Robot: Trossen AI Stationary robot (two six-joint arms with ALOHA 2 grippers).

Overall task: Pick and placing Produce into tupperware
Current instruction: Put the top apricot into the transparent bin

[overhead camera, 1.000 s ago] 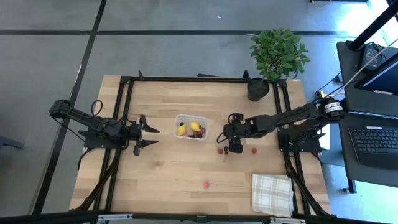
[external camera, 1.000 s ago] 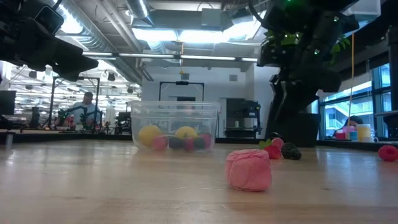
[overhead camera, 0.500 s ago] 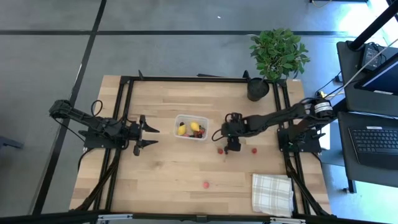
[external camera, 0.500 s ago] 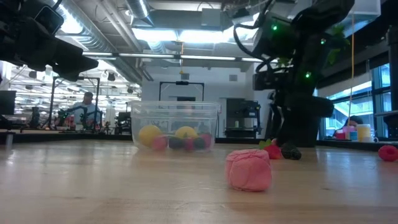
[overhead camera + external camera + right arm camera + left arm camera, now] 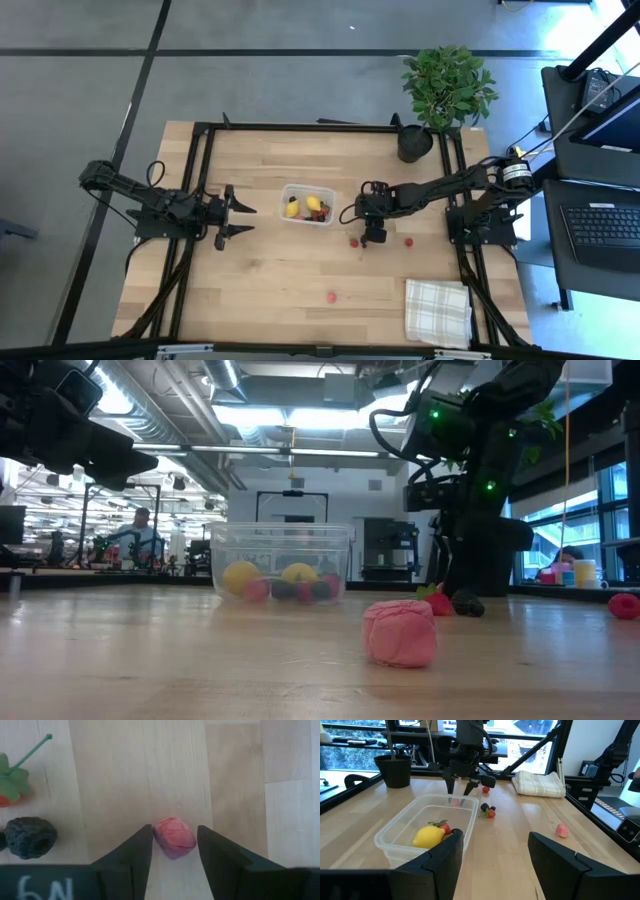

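Note:
The clear tupperware tub (image 5: 306, 205) (image 5: 282, 563) (image 5: 427, 820) stands mid-table and holds yellow lemon-shaped pieces with red and dark berries. My right gripper (image 5: 372, 238) (image 5: 173, 845) points down just right of the tub, closing on a pink-red berry (image 5: 173, 836). Beside it, a strawberry with green leaves (image 5: 10, 785) and a dark berry (image 5: 30, 837) lie on the wood. A pink berry (image 5: 331, 296) (image 5: 400, 632) lies near the front and a red one (image 5: 408, 241) farther right. My left gripper (image 5: 232, 213) (image 5: 495, 855) hovers open, left of the tub. My right gripper has the pink-red berry (image 5: 165, 832) between its two fingertips (image 5: 142, 845), one on each side. The fingers come from above, pointing down. Whether the berry rests on the wood or is lifted clear, I cannot tell.
A potted plant (image 5: 445, 90) stands at the far right corner and a folded checked cloth (image 5: 437, 310) lies at the near right corner. Black frame rails (image 5: 205, 180) run along the table's sides. Bare wood lies between the tub and the near edge.
My right arm has shifted slightly toward the table's left, nearer the tub, staying over the loose berries. The left arm and the tub have kept still.

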